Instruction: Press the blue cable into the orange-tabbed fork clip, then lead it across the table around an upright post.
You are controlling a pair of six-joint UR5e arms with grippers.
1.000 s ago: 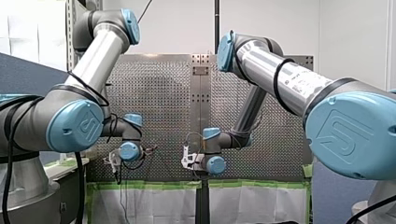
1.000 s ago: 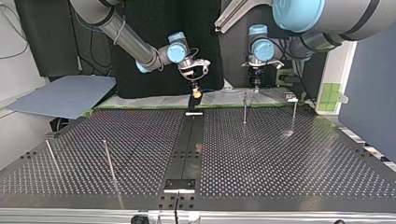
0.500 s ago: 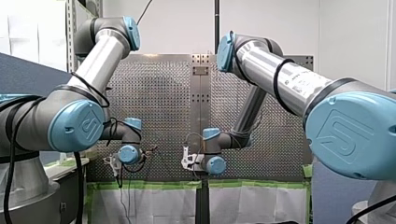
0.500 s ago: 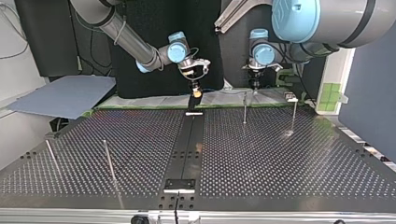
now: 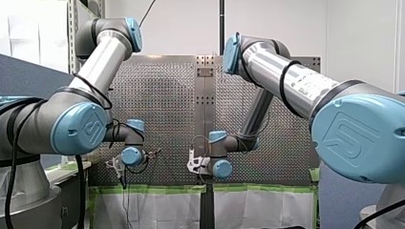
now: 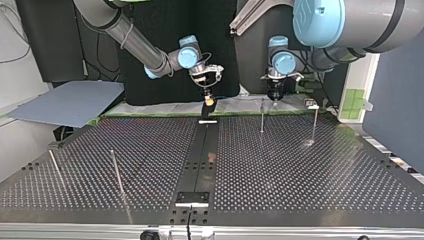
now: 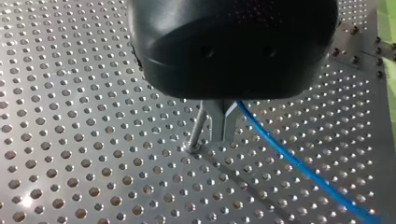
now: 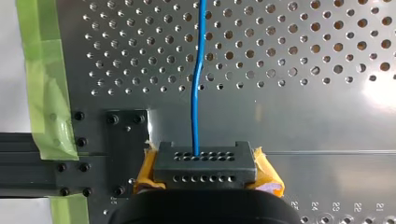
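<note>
Holding the blue cable and its clip with both grippers, by the table's far edge in the top view.
Your right gripper holds the orange-tabbed clip at the cable's end; your left gripper pinches the cable just beside a post.

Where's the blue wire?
In the right wrist view, the blue wire runs from the orange-tabbed clip ahead over the holed table. My left end effector holds it beside a post.

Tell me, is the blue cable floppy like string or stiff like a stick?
Probably bendy but a bit springy: the blue cable shows a small wiggle, yet leaves my left gripper in a smooth sweep rather than flopping. Likely light too: it is only a thin strand.
</note>
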